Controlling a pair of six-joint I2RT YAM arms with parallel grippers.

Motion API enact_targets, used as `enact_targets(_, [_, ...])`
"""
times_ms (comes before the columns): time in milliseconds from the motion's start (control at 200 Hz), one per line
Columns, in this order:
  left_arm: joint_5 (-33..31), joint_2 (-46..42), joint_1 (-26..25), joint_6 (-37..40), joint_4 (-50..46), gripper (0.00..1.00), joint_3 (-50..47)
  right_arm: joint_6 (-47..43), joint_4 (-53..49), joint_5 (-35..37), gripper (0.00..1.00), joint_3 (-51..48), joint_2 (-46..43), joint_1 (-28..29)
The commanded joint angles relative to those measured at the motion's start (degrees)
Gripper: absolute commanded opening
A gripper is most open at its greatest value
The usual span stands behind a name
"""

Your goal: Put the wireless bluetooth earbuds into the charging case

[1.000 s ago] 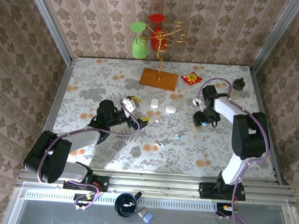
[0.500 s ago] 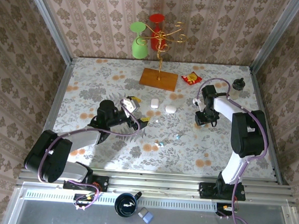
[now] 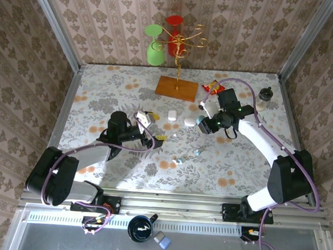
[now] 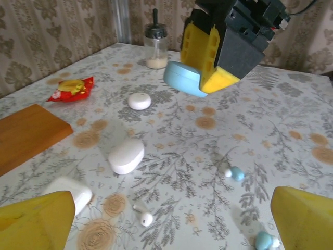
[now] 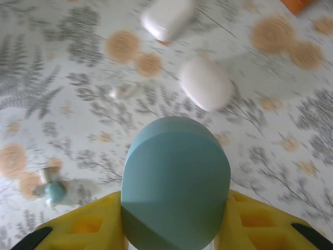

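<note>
A case (image 4: 181, 78) is hanging in the right hand (image 5: 174, 219) above the desk (image 3: 100, 97); two more cases (image 3: 189, 121) are lying just left of it, and earbuds (image 3: 178, 159) are lying nearer the desk's front edge.

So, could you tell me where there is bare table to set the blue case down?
Bare: the table far left, beside the wooden base, and the near-right patch between the earbuds and the front edge. Crowded: the middle, around the white cases and earbuds.

The blue case (image 5: 176, 182) is smooth matt plastic. The white cases (image 4: 126, 155) are smooth plastic w/ slight gloss, the earbuds (image 4: 237, 174) also. The board (image 4: 26, 133) is matt wood, the red packet (image 4: 71, 88) glossy foil. The table cover (image 4: 291, 120) looks smooth, approx. matt.
</note>
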Motion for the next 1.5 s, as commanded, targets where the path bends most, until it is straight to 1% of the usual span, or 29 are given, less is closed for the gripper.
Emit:
enact_targets(0, [3.81,-2.34,-0.68,2.49,-4.05,0.96,1.72,-6.79,1.05,-8.50,0.33,-1.82,-3.09,2.81])
enact_targets(150, [6.26,-3.87,-1.75,3.56,-5.94,0.93,1.63,-11.38,-0.39,-16.85,0.32,-1.61,-5.09,5.53])
enact_targets(250, [9.36,-3.91,-2.52,3.61,-7.58,0.88,2.16,-14.56,-2.82,-20.84,0.32,-0.65,-5.46,7.30])
enact_targets(330, [11.77,-3.42,-3.29,3.01,-8.24,0.78,2.90,-17.18,-4.75,-21.29,0.31,0.51,-5.08,9.31])
enact_targets(380, [12.83,-3.04,-3.90,1.97,-7.32,0.75,2.95,-18.58,-6.19,-21.28,0.31,1.57,-4.53,10.47])
enact_targets(430, [13.57,-2.47,-4.43,0.70,-5.72,0.68,2.95,-19.73,-7.05,-21.22,0.32,2.50,-4.01,11.29])
enact_targets(575, [16.86,-1.13,-5.27,-1.76,-4.75,0.64,3.82,-20.78,-6.59,-21.59,0.31,3.53,-2.69,12.85])
enact_targets(650, [18.36,-0.82,-5.53,-2.83,-5.04,0.57,4.13,-21.21,-7.07,-20.68,0.31,4.25,-1.89,14.15])
enact_targets(805, [21.30,-0.81,-5.98,-4.08,-6.97,0.55,4.82,-22.21,-8.41,-19.18,0.31,5.41,-0.71,15.40])
enact_targets(845, [21.70,-0.90,-6.15,-3.76,-7.98,0.53,4.95,-22.36,-8.86,-19.09,0.30,5.77,-0.37,15.58])
enact_targets(1030, [22.19,-1.17,-6.67,-0.71,-13.62,0.48,6.19,-23.30,-10.53,-19.19,0.29,7.22,0.75,16.44])
enact_targets(1155, [21.94,-1.34,-6.74,0.39,-15.22,0.47,6.46,-23.60,-11.34,-18.70,0.29,8.17,1.24,16.55])
enact_targets(1195, [21.94,-1.50,-6.73,0.62,-15.50,0.47,6.40,-23.66,-11.51,-18.69,0.29,8.31,1.39,16.55])
enact_targets(1280, [21.37,-1.69,-6.75,1.34,-16.22,0.53,6.38,-23.90,-11.84,-18.50,0.29,8.52,1.24,16.55])
enact_targets(1495, [20.94,-1.18,-6.74,3.04,-18.68,0.53,7.23,-24.04,-12.55,-18.12,0.28,8.78,1.62,16.55])
